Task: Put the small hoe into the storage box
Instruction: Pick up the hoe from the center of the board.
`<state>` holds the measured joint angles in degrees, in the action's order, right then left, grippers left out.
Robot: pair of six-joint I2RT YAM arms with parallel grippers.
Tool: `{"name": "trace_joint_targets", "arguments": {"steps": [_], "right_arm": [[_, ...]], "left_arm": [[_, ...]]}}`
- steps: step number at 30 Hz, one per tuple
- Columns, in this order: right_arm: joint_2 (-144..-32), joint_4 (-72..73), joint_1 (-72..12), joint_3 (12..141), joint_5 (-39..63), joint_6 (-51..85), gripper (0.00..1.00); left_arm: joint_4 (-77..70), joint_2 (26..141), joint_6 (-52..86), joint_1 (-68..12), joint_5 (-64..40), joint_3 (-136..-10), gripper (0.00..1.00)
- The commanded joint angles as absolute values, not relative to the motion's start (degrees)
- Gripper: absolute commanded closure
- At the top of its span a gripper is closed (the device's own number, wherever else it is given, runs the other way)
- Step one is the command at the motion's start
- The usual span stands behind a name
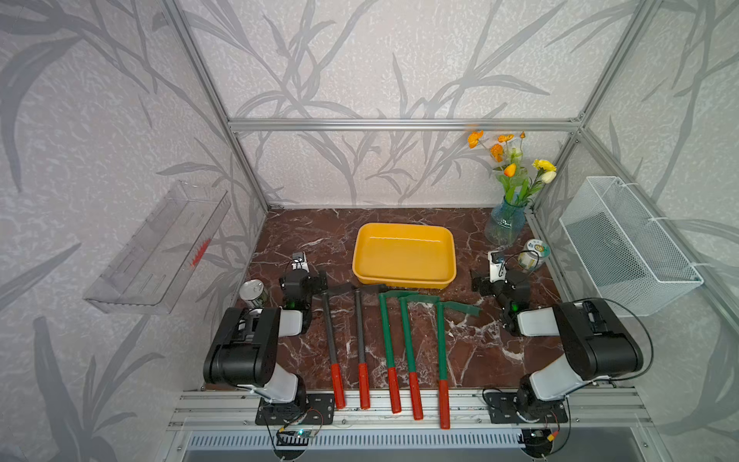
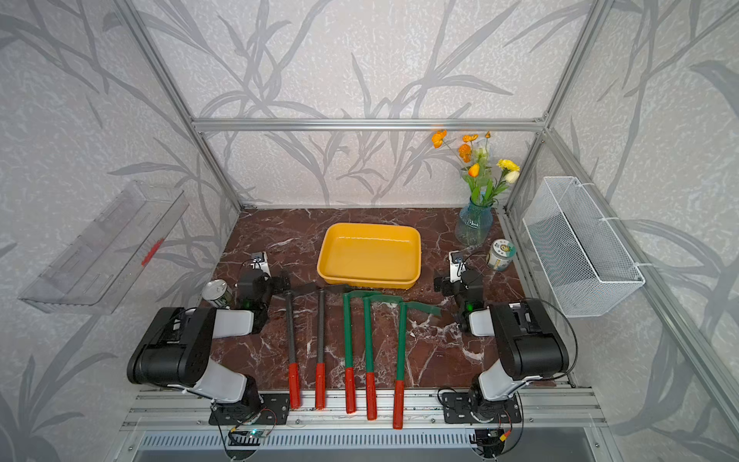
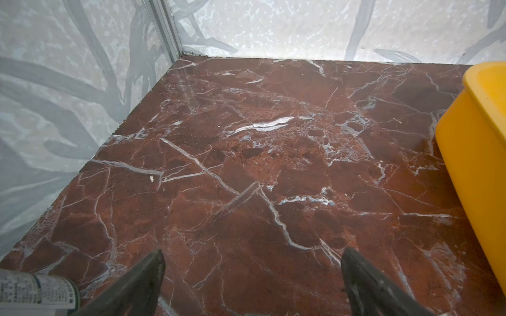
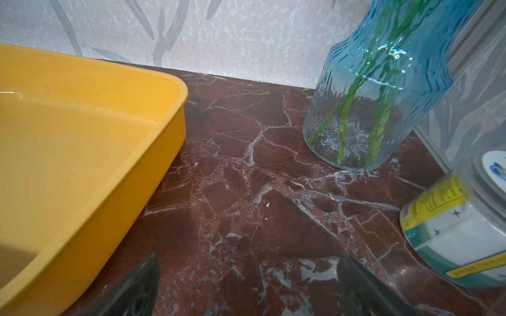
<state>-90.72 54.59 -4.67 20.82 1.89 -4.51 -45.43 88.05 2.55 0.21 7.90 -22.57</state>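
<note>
Left gripper [image 3: 252, 260] and right gripper [image 4: 247, 262] hang spread wide, empty.
Five small red-gripped hoes [image 1: 408, 340] lie side by side just before the shallow yellow plastic storage box [image 1: 404, 256]; best pinch one shaft near mid-length, lifting level.

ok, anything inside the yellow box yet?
Nothing. The box shows only bare yellow floor in both top views. The strip right under its near rim is hidden from them.

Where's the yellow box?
In both top views, the storage box sits mid-table, just behind the row of hoes and left of the blue vase.
</note>
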Motion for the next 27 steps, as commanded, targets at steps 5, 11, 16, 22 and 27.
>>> {"name": "trace_joint_targets", "arguments": {"steps": [5, 11, 16, 22, 27], "right_arm": [[-90.68, 55.11, -4.31, 21.80, 2.98, -4.27, 0.01], [-90.62, 55.10, -4.22, 21.84, 2.99, -4.27, 0.01], [-90.70, 55.10, -4.22, 21.89, 3.08, -4.19, 0.01], [-90.66, 55.10, -4.13, 21.90, 3.16, -4.13, 0.01], [-90.70, 55.10, -4.13, 21.88, 3.16, -4.08, 0.01]], "left_arm": [[-45.96, 87.26, 2.20, 0.02, 8.76, -23.64, 0.00], [-45.84, 87.21, 2.28, 0.19, 8.53, -23.64, 0.00], [-45.48, 87.22, 2.46, 0.70, 7.32, -23.79, 0.00], [-45.34, 87.19, 2.46, 0.79, 7.12, -23.81, 0.00], [-45.35, 87.28, 2.46, 0.88, 7.12, -23.90, 0.00]]}}
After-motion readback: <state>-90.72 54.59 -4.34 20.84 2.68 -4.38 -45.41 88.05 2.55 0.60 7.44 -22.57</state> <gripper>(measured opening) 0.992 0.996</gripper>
